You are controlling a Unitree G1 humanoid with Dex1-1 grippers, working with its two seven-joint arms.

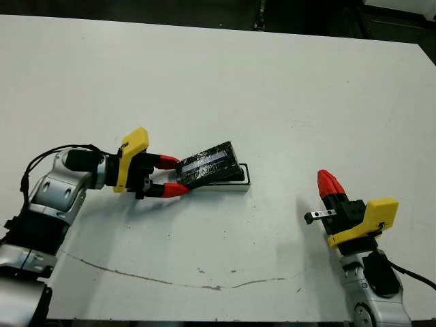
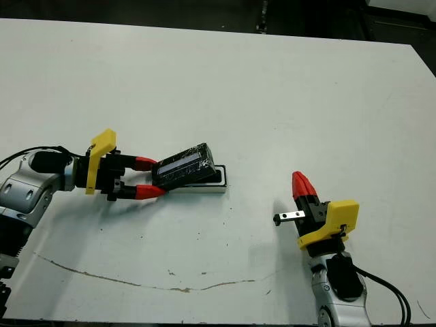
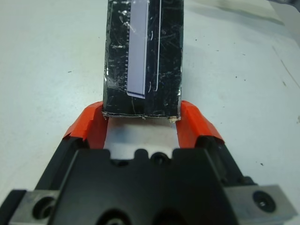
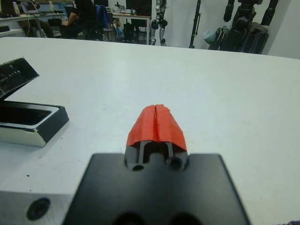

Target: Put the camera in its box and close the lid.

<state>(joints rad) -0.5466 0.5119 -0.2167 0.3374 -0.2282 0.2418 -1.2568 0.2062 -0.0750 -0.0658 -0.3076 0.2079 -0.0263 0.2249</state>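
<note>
Right wrist view: white table (image 4: pixel 225 89), cluttered room behind; right claw (image 4: pixel 157 123) together.

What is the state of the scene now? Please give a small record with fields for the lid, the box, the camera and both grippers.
lid: glossy black slab, tilted over the box, its near end between the left gripper's fingers
box: white tray on the white table, not yet closed; the right wrist view shows a dark hollow
camera: cannot tell; the hollow looks dark, possibly the camera inside
left gripper: shut on the lid
right gripper: shut, empty, apart from the box
</note>
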